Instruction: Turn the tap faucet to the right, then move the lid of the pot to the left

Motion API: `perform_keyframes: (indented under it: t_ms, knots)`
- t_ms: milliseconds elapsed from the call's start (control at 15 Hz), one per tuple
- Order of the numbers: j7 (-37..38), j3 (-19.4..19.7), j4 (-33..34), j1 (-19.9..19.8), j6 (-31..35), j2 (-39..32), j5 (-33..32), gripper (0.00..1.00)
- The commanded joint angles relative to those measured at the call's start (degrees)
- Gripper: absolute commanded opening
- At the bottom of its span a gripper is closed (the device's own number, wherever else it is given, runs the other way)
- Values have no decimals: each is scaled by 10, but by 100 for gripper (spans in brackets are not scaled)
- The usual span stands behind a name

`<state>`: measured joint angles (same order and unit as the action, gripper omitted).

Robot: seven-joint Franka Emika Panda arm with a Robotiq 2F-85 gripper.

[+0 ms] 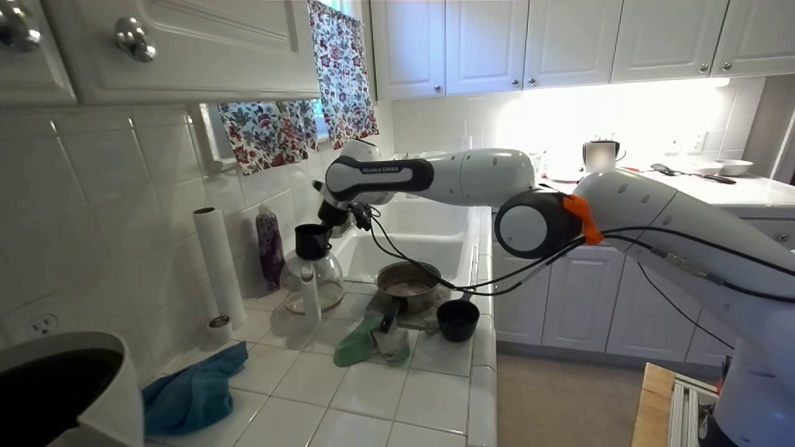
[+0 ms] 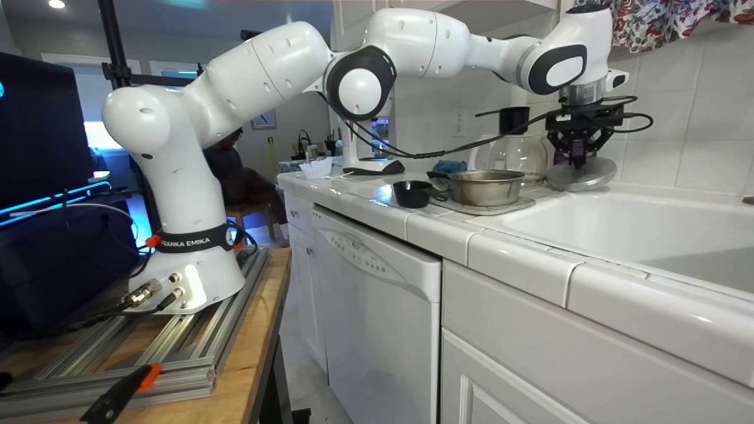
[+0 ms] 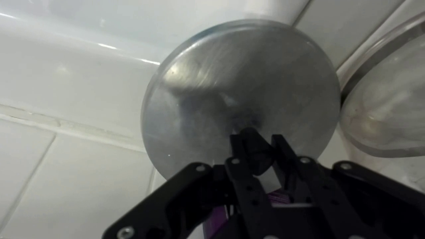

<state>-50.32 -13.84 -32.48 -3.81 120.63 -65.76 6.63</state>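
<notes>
One round lid of grey metal is held by its short black knob in the black two-fingered gripper; the jaws are drawn in narrowly, with a finger seen on either side of the knob in the wrist view. The lid is observed to be tilted in an exterior view, over the corner of the white sink and the adjoining white-tiled counter; whether its rim is supported there cannot be determined. Just beside the lid is noted a clear glass carafe with a white handle, topped by a black cylindrical cup. The round pot of dull metal with a dark handle is found uncovered on a flat grey mat, near the sink and apart from the lid. A small black pan and a green and white cloth are recorded close to the pot. At the edge of an exterior view, a small dark metal part is cut off; whether it belongs to the tap faucet cannot be told.
</notes>
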Motion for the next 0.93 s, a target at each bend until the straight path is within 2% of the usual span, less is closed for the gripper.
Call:
perform_keyframes:
  t_ms: [0,67,467,533,667,867]
  knots:
    - [-15,-5,38,4,-28,-20,0,34]
    - [-15,-5,38,4,-31,-19,0,53]
    - [1,2,33,6,-31,-6,-4,95]
    - [4,3,32,7,-24,-1,-5,99]
    - [24,9,30,9,-17,13,-6,100]
    - [126,60,15,13,-36,45,-36,100]
